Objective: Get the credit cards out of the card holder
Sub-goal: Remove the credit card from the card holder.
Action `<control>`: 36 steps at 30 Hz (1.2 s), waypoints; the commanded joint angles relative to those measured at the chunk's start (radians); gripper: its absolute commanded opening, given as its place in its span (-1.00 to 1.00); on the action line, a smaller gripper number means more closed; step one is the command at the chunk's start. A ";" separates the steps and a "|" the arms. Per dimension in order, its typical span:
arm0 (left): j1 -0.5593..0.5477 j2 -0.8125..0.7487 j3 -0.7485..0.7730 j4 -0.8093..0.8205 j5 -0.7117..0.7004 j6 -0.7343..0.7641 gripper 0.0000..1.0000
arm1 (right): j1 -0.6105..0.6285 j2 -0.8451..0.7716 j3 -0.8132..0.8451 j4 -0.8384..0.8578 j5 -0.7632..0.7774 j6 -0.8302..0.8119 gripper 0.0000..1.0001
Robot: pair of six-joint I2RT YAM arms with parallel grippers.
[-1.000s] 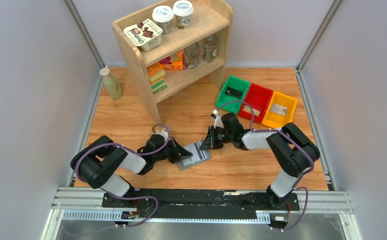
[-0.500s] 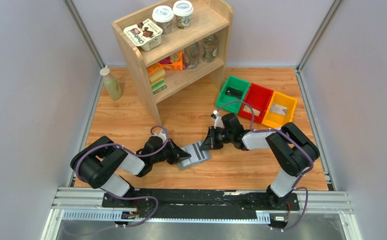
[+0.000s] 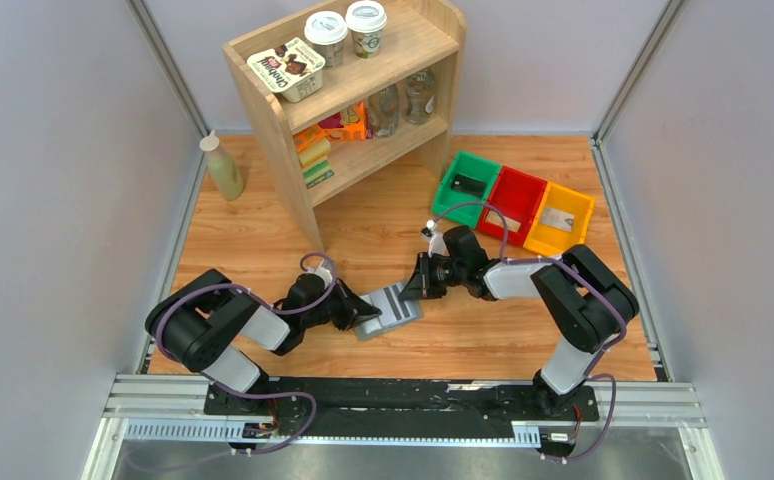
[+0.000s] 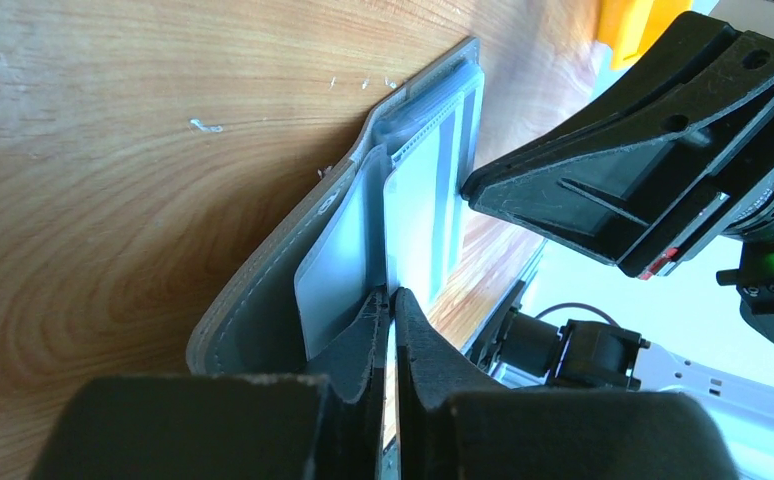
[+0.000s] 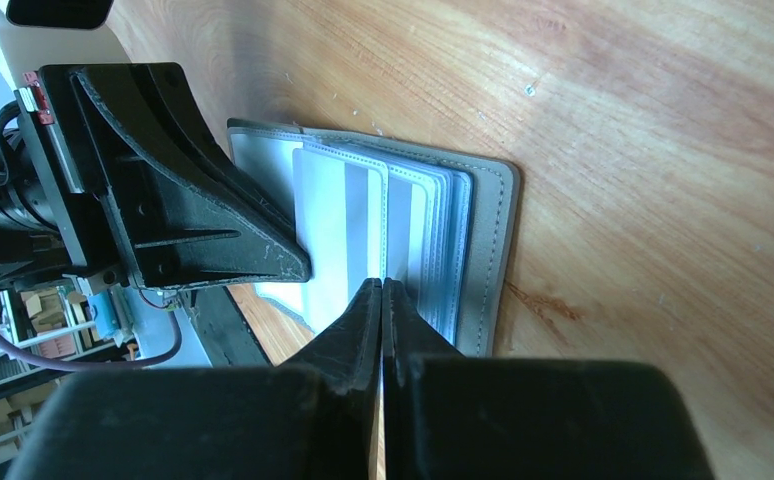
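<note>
Right gripper [image 5: 381,288], clenched, rests on the one open card holder [image 5: 488,250]; left gripper [image 4: 391,300] meets the same card holder, grip unclear.

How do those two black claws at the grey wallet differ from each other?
The left gripper reaches the wallet from its left side, the right gripper from its far right. The left gripper's fingers show a thin slit between them; the right gripper's are pressed tight together. Both are black, lie low and have their tips at the open wallet.
</note>
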 commanded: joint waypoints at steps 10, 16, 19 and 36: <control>0.005 0.040 0.011 0.025 0.006 0.010 -0.92 | 0.012 -0.038 0.098 -0.080 -0.061 -0.034 -0.91; 0.007 0.035 0.011 0.024 0.009 0.013 -0.92 | 0.020 -0.005 0.126 -0.072 -0.066 -0.028 -0.91; 0.007 0.034 0.012 0.022 0.009 0.015 -0.92 | 0.020 0.016 0.120 -0.074 -0.049 -0.031 -0.91; 0.005 0.009 -0.003 0.048 -0.008 0.015 -0.67 | 0.013 0.064 0.035 -0.091 0.025 -0.055 -0.95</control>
